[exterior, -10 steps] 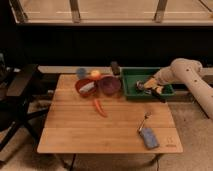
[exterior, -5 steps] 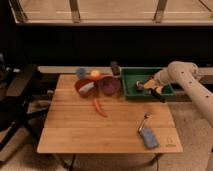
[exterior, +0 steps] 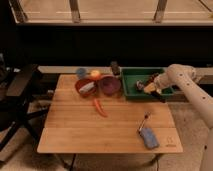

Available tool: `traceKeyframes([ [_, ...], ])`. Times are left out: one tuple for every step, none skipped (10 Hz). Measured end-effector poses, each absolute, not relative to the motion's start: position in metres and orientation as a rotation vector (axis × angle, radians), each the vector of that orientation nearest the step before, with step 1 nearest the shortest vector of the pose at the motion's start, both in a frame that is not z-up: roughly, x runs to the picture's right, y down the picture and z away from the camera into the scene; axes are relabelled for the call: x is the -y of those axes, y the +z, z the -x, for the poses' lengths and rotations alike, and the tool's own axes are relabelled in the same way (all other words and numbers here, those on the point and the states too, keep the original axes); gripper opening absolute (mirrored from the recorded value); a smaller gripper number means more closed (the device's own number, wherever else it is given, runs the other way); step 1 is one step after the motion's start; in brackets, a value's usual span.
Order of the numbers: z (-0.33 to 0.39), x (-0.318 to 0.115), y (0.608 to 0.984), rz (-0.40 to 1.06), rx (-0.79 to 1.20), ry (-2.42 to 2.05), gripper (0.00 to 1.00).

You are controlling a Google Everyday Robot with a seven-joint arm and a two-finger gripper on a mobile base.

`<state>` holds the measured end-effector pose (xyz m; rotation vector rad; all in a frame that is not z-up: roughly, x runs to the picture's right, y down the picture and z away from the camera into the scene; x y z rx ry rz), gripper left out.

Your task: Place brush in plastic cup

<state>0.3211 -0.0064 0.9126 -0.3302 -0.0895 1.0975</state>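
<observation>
Green tray [exterior: 130,83] at the table's [exterior: 90,131] back right corner, and the gripper [exterior: 152,86] is above it on the end of the white arm [exterior: 187,82]. The claw's fingers stand wide apart with nothing gripped. A yellowish lump [exterior: 148,89] shows right at them, though I can't tell from here if it's part of the claw or a separate thing, or whether they touch it if it is separate.

The brush [exterior: 114,67], just the one, small and dark, stands at the back edge between the tray and the purple bowl [exterior: 109,85], well clear of the claw. One light-blue plastic cup [exterior: 81,73] sits further left along that back edge, with an orange ball [exterior: 95,75] beside it.

Bowls: two, with the red bowl [exterior: 80,90] touching the purple one. One orange-red stick-shaped thing [exterior: 100,107] lies mid-table, and one blue pad [exterior: 148,137] near the front right corner.
</observation>
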Motion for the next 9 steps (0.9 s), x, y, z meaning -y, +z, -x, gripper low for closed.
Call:
traceKeyframes([
  [-0.321, 0.002, 0.919, 0.349, 0.083, 1.117, 0.65],
  [-0.321, -0.002, 0.924, 0.365, 0.078, 1.133, 0.65],
  [-0.322, -0.005, 0.928, 0.383, 0.071, 1.152, 0.65],
  [-0.324, -0.007, 0.93, 0.389, 0.07, 1.164, 0.65],
  [-0.324, -0.008, 0.932, 0.397, 0.067, 1.173, 0.6],
  [-0.324, -0.009, 0.933, 0.402, 0.067, 1.174, 0.5],
  [-0.324, -0.009, 0.932, 0.403, 0.066, 1.172, 0.4],
  [-0.323, -0.009, 0.932, 0.404, 0.065, 1.17, 0.32],
  [-0.321, -0.01, 0.932, 0.407, 0.064, 1.161, 0.2],
])
